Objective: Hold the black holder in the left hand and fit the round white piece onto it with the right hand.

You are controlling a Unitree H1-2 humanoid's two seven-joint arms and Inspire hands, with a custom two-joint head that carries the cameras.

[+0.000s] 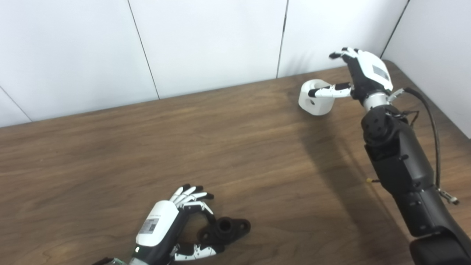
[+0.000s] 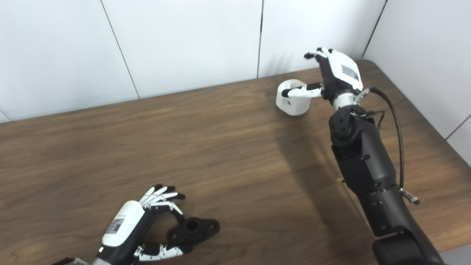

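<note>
The black holder [image 1: 226,230] lies flat on the wooden table [image 1: 235,154] near the front edge, a flanged piece with a round socket facing up. My left hand [image 1: 165,224] sits just left of it, open. Its fingers [image 1: 191,197] curl above the holder's left end and its thumb [image 1: 197,252] lies along the table beside that end. The round white piece [image 1: 316,97] stands at the far right of the table. My right hand [image 1: 362,71] is beside it, open, with the thumb [image 1: 331,91] stretched over its top and the fingers raised clear behind.
White wall panels [image 1: 206,44] close off the back and right side of the table. The right forearm [image 2: 368,169] with its black cable [image 2: 397,125] reaches across the table's right part, close to the right edge.
</note>
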